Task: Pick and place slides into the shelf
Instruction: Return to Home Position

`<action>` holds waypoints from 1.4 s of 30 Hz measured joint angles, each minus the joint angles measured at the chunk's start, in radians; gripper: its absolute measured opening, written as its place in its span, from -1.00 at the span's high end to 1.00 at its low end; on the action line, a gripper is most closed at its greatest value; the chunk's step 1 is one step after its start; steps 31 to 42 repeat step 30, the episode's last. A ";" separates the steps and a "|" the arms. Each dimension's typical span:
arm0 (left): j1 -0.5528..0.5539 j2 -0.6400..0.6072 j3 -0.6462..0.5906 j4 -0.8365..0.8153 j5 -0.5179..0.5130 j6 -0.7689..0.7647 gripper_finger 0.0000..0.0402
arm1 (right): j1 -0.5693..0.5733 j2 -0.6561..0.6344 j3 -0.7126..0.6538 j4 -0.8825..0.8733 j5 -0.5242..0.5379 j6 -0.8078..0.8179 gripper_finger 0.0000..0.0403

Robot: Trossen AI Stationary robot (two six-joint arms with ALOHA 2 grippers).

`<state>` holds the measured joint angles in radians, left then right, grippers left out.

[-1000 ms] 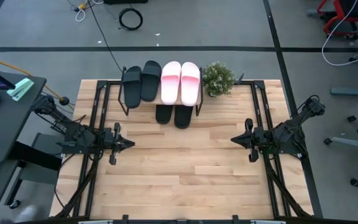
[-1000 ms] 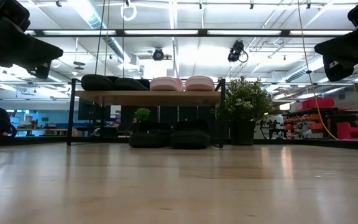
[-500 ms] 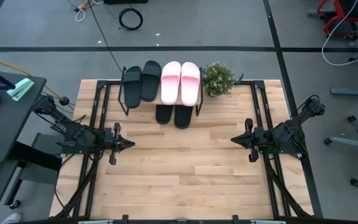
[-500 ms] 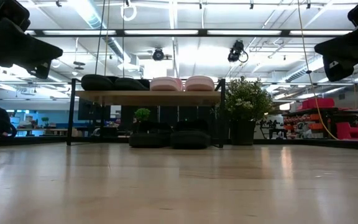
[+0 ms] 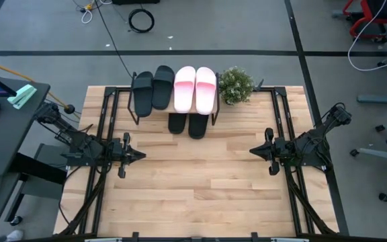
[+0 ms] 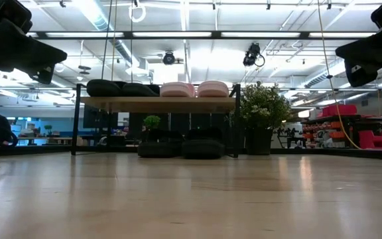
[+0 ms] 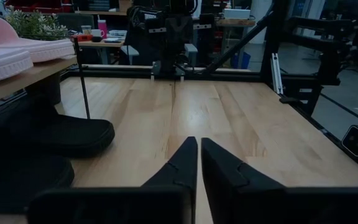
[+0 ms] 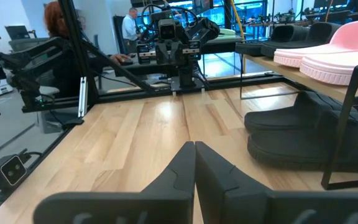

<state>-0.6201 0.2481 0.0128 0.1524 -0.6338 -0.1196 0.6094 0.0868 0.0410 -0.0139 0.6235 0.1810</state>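
Left gripper [image 5: 142, 155]: fingers pressed together, holding nothing, low at the left edge of the table [image 5: 200, 188], pointing inward. Right gripper [image 5: 252, 152]: fingers also closed with nothing between them, at the right edge, facing the left one across the wood.

Shelf [image 6: 158, 104]: far middle of the table, well apart from both grippers. On the top board, two black slides [image 5: 143, 91] to the left and two pink slides [image 5: 184, 89] to the right, all side by side. Underneath, a black pair [image 5: 197, 126], ends poking out toward the arms.

Potted plant [image 5: 235, 85]: just beside the shelf's right end.
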 joint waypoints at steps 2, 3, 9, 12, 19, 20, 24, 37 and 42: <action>0.000 0.000 0.000 0.000 0.000 0.000 0.88 | 0.000 0.000 0.000 0.000 0.000 0.000 0.93; 0.000 0.000 0.000 0.000 0.000 0.000 0.88 | 0.000 0.000 0.000 0.000 0.000 0.000 0.93; 0.000 0.000 0.000 0.000 0.000 0.000 0.84 | 0.000 0.000 0.000 0.000 0.000 0.000 0.93; 0.000 0.000 0.000 0.000 0.000 0.000 0.82 | 0.000 0.000 0.000 0.000 0.000 0.000 0.93; 0.000 0.000 0.000 0.000 0.000 0.000 0.87 | 0.000 0.000 0.000 0.000 0.000 0.000 0.93; 0.000 0.000 0.000 0.000 0.000 0.000 0.88 | 0.000 0.000 0.000 0.000 0.000 0.000 0.93; 0.000 0.000 0.000 0.000 0.000 0.000 0.88 | 0.000 0.000 0.000 0.000 0.000 0.000 0.93; 0.000 0.000 0.000 0.000 0.000 0.000 0.83 | 0.000 0.000 0.000 0.000 0.000 0.000 0.93; 0.000 0.000 0.000 0.000 0.000 0.000 0.83 | 0.000 0.000 0.000 0.000 0.000 0.000 0.93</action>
